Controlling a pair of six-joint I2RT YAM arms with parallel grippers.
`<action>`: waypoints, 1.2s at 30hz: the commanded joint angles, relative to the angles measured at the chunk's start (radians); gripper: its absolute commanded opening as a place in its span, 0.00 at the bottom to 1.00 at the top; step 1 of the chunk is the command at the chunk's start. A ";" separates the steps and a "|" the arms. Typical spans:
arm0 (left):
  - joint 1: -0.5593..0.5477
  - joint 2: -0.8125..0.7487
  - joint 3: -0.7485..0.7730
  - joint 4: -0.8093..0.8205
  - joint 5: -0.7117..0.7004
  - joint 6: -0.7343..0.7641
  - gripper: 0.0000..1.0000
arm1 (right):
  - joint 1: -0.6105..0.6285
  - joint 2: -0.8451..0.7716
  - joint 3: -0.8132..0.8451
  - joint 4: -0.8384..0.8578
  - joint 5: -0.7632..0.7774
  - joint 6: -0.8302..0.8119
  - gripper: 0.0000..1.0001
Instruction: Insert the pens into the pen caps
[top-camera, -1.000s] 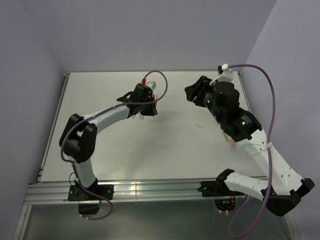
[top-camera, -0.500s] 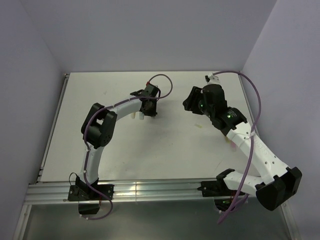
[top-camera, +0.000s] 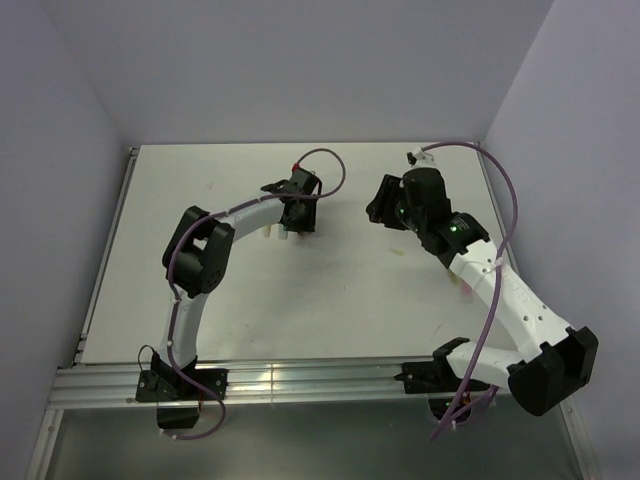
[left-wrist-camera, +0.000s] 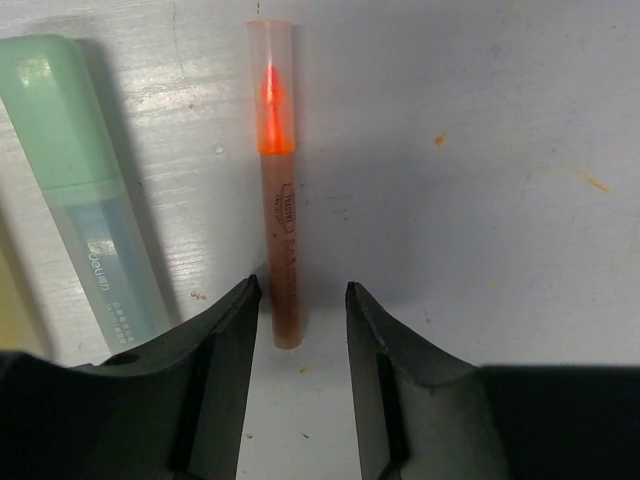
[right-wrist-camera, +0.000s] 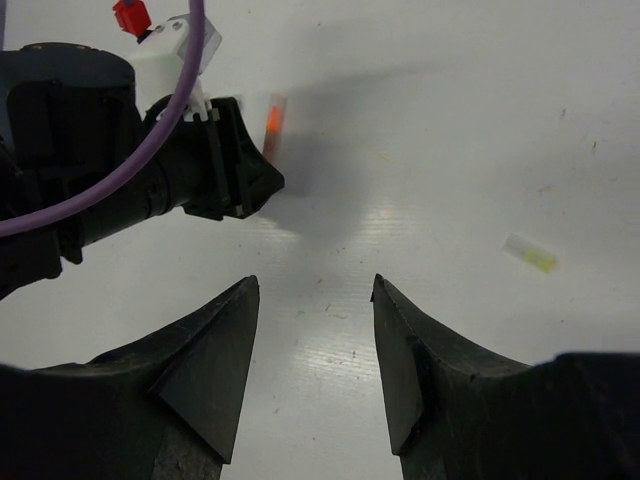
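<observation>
Lying flat on the counter (left-wrist-camera: 500, 200), the orange pen (left-wrist-camera: 281, 240) has its back end right between the two fingers of the left pincer (left-wrist-camera: 300, 290). The fingers are apart and do not squeeze the pen. One finger is just beside it, and I cannot tell if it touches. On the other side there is a gap. The pen's pointed tip sits inside a see-through cap (left-wrist-camera: 271, 90), out in front of the pincer. I think this pen is done, and the pincer is open so the pen can rest by itself.

Just to the left of this pincer lies a mint-teal pen (left-wrist-camera: 100, 250) with a mint green cap (left-wrist-camera: 50, 110) on its far end. It looks done too. The two lie side by side, maybe to keep the finished ones together.

The right pincer (right-wrist-camera: 314, 282) has its fingers apart as well, and nothing is between them. It hangs over bare counter and faces the left arm. Off to its right lies a small pale cap (right-wrist-camera: 529, 254) with a yellowish end, all alone. I think the open pincer is ready to pick up something next.
</observation>
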 joint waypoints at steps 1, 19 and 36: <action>-0.002 -0.056 0.022 -0.020 -0.020 0.011 0.46 | -0.025 0.018 0.013 0.026 -0.010 -0.029 0.57; -0.021 -0.396 0.039 -0.050 0.099 0.002 0.53 | -0.307 0.124 -0.103 0.040 -0.046 -0.022 0.57; -0.073 -1.090 -0.566 0.061 0.371 0.009 0.61 | -0.556 0.259 -0.177 -0.049 0.100 -0.031 0.57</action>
